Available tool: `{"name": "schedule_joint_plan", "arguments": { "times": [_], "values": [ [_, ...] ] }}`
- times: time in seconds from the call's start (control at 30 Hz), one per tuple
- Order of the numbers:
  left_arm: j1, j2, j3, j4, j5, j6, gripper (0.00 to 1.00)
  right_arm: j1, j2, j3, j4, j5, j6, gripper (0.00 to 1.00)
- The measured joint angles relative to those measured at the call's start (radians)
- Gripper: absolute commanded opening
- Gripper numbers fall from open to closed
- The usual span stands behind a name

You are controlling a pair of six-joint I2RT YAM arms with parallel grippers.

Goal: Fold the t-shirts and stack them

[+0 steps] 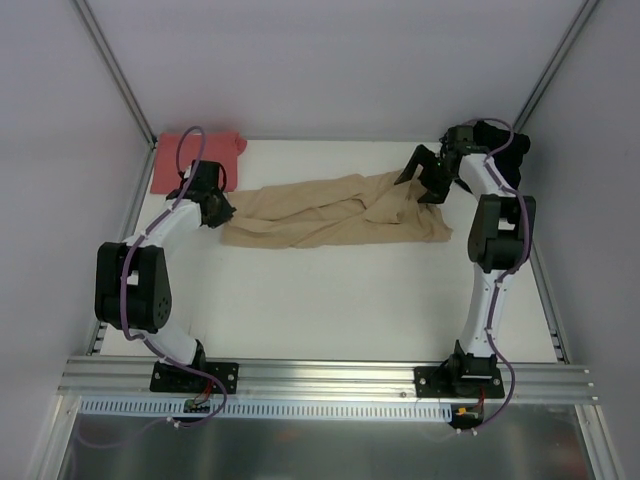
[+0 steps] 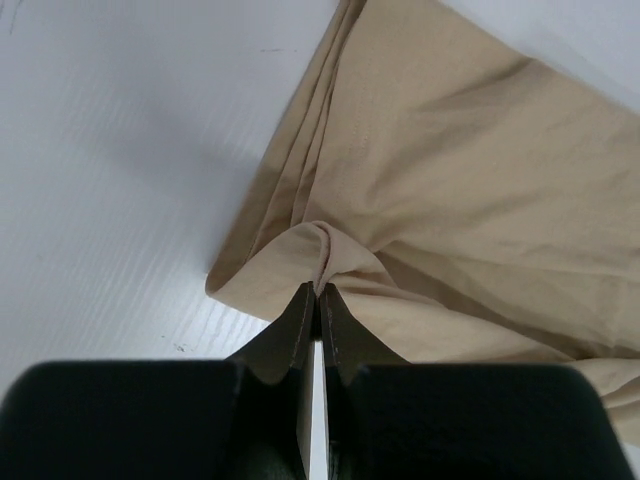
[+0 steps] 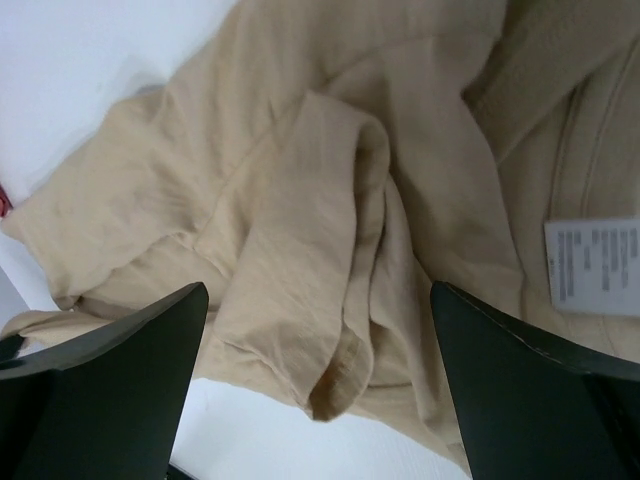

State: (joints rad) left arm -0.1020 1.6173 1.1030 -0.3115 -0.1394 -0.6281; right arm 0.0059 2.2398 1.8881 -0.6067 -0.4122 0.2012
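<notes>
The left claw (image 2: pixel 316 300) fills the bottom of its wrist view. Its two dark fingers are pressed together on a puckered fold of the tan-beige soft cloth t-shirt (image 2: pixel 470 180), at the garment's left end.

In the overhead view that shirt (image 1: pixel 335 212) lies rumpled and drawn into a long band across the upper middle of the white table (image 1: pixel 330 310), running from the left claw (image 1: pixel 222 212) to the right claw (image 1: pixel 425 175). The salmon-red cloth t-shirt (image 1: pixel 185 160) lies folded in the upper left corner and the black cloth t-shirt (image 1: pixel 500 140) in the upper right, behind the right arm.

The right claw (image 3: pixel 318 300) hangs over the shirt's right end with its fingers spread wide and holding nothing. Below it are a twisted sleeve and, at the right edge of the frame, a white printed label (image 3: pixel 592 262).

The step in hand looks like spreading this shirt flat before any fold. To do it well, the right claw should come down on one clean edge near the label. The heaped sleeve would put several layers in the pinch. Once it closes there, a gentle pull away from the left claw should draw out the wrinkles. Too hard a pull could slip the fold from the left grip.
</notes>
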Motion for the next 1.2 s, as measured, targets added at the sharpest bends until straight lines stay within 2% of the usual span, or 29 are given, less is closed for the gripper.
{"name": "schedule_joint_plan", "arguments": {
  "times": [0.23, 0.37, 0.4, 0.43, 0.47, 0.53, 0.6, 0.73, 0.9, 1.2],
  "values": [
    [0.012, 0.011, 0.046, 0.0, -0.004, 0.019, 0.0, -0.001, -0.186, -0.246, 0.056, -0.001, -0.001, 0.99],
    [0.027, 0.026, 0.082, -0.002, -0.006, 0.026, 0.01, -0.001, -0.273, -0.304, 0.08, -0.005, -0.003, 1.0],
    [0.032, 0.034, 0.094, -0.002, -0.007, 0.027, 0.05, -0.001, -0.283, -0.311, 0.088, -0.005, -0.005, 1.0],
    [0.036, 0.048, 0.108, -0.002, -0.009, 0.032, 0.11, -0.001, -0.292, -0.317, 0.095, -0.007, -0.005, 0.99],
    [0.039, 0.063, 0.121, -0.003, -0.01, 0.038, 0.31, -0.001, -0.296, -0.322, 0.102, -0.009, -0.007, 1.0],
    [0.045, 0.104, 0.154, -0.013, -0.018, 0.047, 0.56, -0.001, -0.303, -0.34, 0.116, -0.015, -0.01, 0.99],
    [0.05, 0.146, 0.18, -0.02, -0.025, 0.056, 0.99, -0.001, -0.309, -0.365, 0.125, -0.023, -0.011, 0.99],
    [0.058, 0.192, 0.19, -0.042, -0.028, 0.045, 0.99, 0.0, -0.321, -0.403, 0.124, -0.042, -0.012, 0.99],
    [0.058, 0.166, 0.162, -0.038, -0.024, 0.044, 0.99, 0.018, -0.332, -0.415, 0.124, -0.047, -0.012, 0.99],
    [0.058, -0.098, 0.017, -0.037, 0.032, 0.044, 0.99, 0.125, -0.324, -0.445, 0.143, -0.055, 0.0, 0.99]
  ]
}}
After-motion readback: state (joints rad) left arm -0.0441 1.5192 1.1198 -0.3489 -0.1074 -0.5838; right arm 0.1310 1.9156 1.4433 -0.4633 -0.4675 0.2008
